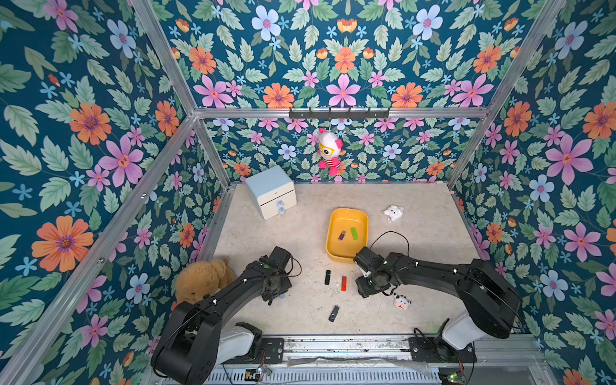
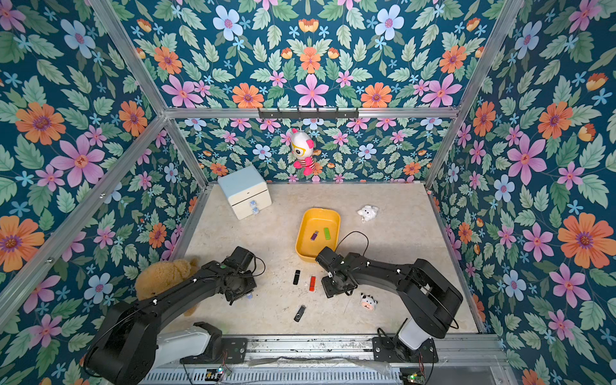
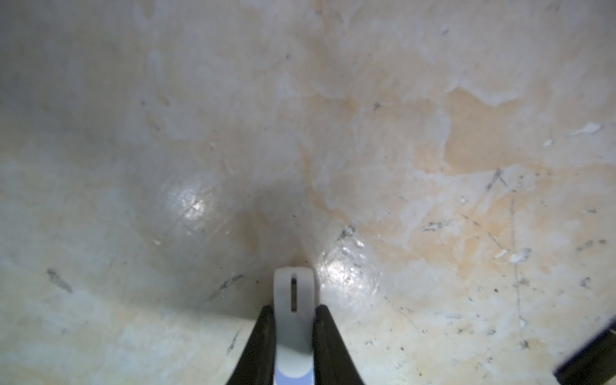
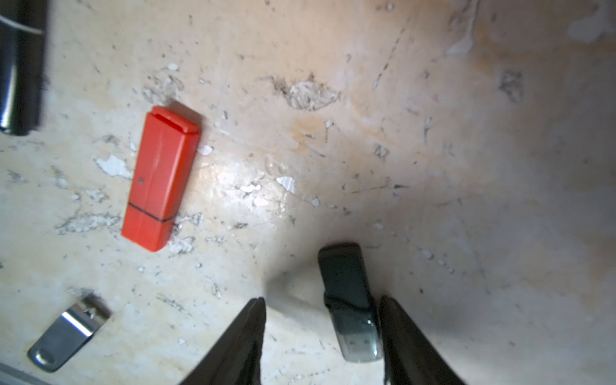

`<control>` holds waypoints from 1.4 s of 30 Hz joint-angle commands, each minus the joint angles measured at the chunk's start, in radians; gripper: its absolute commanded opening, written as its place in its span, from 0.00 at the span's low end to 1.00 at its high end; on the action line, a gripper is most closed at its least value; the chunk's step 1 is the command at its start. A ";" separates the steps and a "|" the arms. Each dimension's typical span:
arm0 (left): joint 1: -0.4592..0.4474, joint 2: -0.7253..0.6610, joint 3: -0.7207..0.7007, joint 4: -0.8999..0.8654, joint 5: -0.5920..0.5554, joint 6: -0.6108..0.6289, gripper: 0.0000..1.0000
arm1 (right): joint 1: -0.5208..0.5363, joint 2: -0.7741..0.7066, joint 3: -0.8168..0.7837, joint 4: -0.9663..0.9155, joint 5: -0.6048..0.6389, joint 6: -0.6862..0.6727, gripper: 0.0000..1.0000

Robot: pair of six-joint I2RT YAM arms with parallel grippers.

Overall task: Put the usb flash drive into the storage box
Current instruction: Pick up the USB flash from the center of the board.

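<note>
The left hand (image 3: pixel 294 308) squeezed a white plastic flash drive (image 3: pixel 301 290); the right hand (image 4: pixel 322 299) (fingers (image 4: pixel 246 333) apart) sat around a dark grey flash drive (image 4: pixel 346 286).

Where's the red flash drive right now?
In both top views the red flash drive lies on the table, between a black capped flash drive and the right claw, near the yellow storage box.

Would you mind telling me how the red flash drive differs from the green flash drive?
The red flash drive lies on the bare table; the green flash drive lies inside the yellow storage box. The red one's neighbour is a black drive, the green one's a purple drive. Both are slim rectangular sticks lying flat.
</note>
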 commanded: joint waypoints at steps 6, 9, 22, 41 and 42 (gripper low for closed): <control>0.001 -0.009 0.012 -0.026 -0.014 0.021 0.00 | 0.022 0.035 0.007 -0.043 0.069 0.029 0.49; 0.001 -0.011 0.021 -0.031 -0.016 0.024 0.00 | 0.034 0.039 0.008 -0.054 0.087 0.035 0.43; 0.001 -0.006 0.049 -0.053 -0.024 0.038 0.00 | 0.078 0.116 0.021 -0.081 0.129 0.052 0.31; 0.002 0.033 0.160 -0.099 -0.038 0.092 0.00 | 0.086 0.010 0.035 -0.125 0.127 0.075 0.00; 0.002 0.037 0.167 -0.100 -0.038 0.096 0.00 | 0.085 -0.007 0.042 -0.135 0.127 0.077 0.00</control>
